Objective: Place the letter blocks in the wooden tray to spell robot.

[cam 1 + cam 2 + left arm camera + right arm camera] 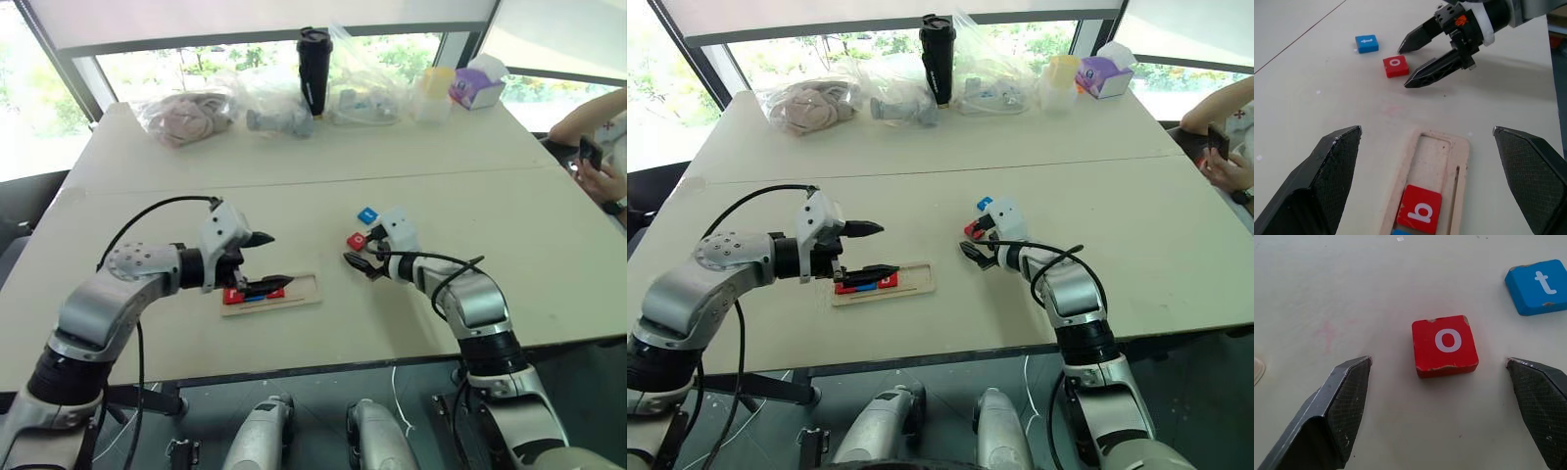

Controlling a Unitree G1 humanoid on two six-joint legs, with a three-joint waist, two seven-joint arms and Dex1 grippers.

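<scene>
Landmark: wooden tray.

Large beige table [549, 255], two tops butted together with a seam running across, well beyond the tray. At the far edge, well away from the tray: clear plastic bags of cloth and oddments [186, 116], a tall black tumbler [314, 70] standing upright, a pale yellow cup [434, 93], a purple tissue box [476, 86]. A person's arm and hand holding a dark phone [591, 152] show at the table's far right corner.

Left gripper [270, 260], grey arm with two black fingers: hovers above the tray's left end, pointing across it toward the right; jaws wide, nothing between them.

Right gripper [359, 257]: well to the right of the tray, low over the table, pointing back toward the tray's side; jaws wide, straddling the red "o" tile without touching it.

Long narrow light-wood tray with raised rim [1463, 147]: lies flat near the table's front edge. Its left part holds tiles; a blue tile [257, 295] sits beside the red "b" tile [1419, 209]. Right part of the slot bare.

Red square tile, white "o" [1445, 345]: flat on the table, right of the tray, between the right fingers.

Blue square tile, white "t" [1539, 286]: flat on the table just beyond the red "o", farther from the tray; the two are apart.
</scene>
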